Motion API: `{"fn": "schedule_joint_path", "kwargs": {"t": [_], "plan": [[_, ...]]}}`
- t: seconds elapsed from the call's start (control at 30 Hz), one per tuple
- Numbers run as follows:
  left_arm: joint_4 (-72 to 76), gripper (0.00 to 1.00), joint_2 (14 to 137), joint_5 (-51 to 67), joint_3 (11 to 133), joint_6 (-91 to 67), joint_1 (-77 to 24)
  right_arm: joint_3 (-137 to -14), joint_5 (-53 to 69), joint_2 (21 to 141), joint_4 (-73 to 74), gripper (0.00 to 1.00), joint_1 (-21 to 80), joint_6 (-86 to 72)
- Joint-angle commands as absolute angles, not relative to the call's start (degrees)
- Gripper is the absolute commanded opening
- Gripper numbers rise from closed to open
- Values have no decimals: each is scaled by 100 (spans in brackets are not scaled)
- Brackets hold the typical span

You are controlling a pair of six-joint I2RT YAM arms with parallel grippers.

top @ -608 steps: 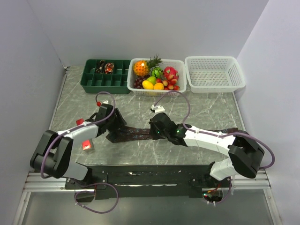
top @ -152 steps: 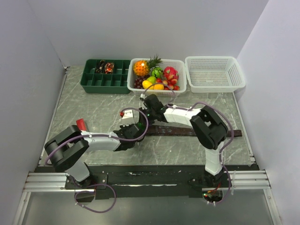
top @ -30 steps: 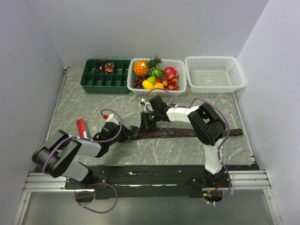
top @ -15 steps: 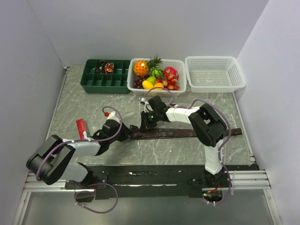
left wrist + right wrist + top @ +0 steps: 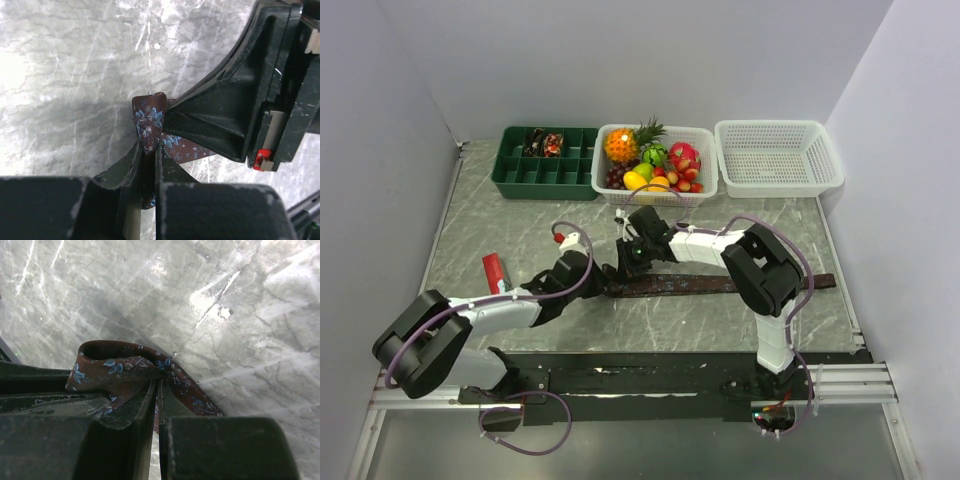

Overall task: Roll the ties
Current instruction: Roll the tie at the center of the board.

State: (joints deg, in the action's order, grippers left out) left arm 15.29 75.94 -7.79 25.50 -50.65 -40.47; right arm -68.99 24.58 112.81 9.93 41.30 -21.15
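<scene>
Top external view: the tie [image 5: 720, 284] lies on the table [image 5: 500, 225], and nearly all of it runs flat away from the right claw [image 5: 623, 266], out behind that claw toward the right side. Only the end nearest the claws is raised, and both claws meet there, very close together.

From the left wrist I see the left claw [image 5: 148, 150] almost closed. It pinches the folded end, and the cloth goes down between its fingers. From the right wrist, the right claw is also pressed together on the tie, just behind the fold. A small loop of cloth curls out in front of its fingers.

Compared with a second ago, the left arm has swung a little forward and its claw has come nearer to the right claw. Some seconds earlier the two claws were set differently along the tie. I think this means the first turn of the roll is only starting, and almost the whole length is still to wind.

The tray [image 5: 545, 190] stands well beyond both claws. Placing the tie there is, in my judgement, still far off.
</scene>
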Motion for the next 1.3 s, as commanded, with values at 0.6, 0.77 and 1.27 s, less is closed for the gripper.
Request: {"fn": "schedule_joint_path", "kwargs": {"t": [0.6, 0.77, 1.27], "plan": [[-1379, 1, 8446, -3049, 4842, -4887, -4983, -6636, 1978, 10890, 1213, 13, 4192, -2074], [-1853, 1, 8525, -3392, 4913, -4869, -4992, -6680, 1916, 10776, 1266, 13, 4175, -2039], [-2399, 1, 8709, -3735, 5326, -4605, -5115, -6574, 2030, 10591, 1064, 13, 4192, -2127]]}}
